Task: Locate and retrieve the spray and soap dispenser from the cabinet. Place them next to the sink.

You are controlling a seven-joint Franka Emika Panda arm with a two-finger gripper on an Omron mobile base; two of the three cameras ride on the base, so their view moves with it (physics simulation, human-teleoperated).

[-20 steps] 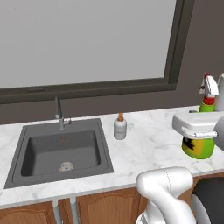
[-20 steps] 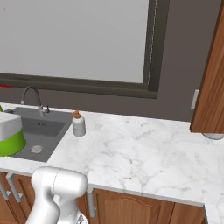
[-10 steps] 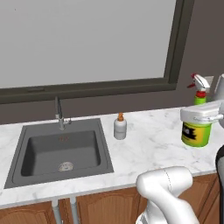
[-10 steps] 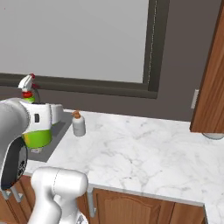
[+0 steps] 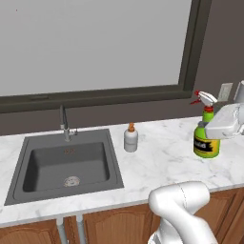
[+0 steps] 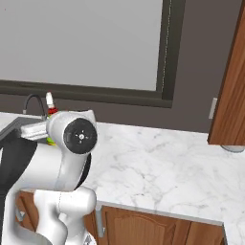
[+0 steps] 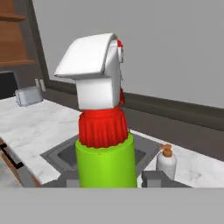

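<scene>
The spray [image 5: 207, 141] is sitting at the right side of the left base view, upright over the white surface [image 5: 162, 162]. I cannot tell if its bottom is touching yet. The hand [image 7: 109, 180] is squeezing the green bottle, one finger [image 7: 68, 179] on each side of it. The soap dispenser [image 5: 130, 138] is standing in the middle of the frame, just beside the sink [image 5: 66, 164]. So the soap job is looking done. The spray is looking nearly there: it needs setting down closer to the sink and letting go.
</scene>
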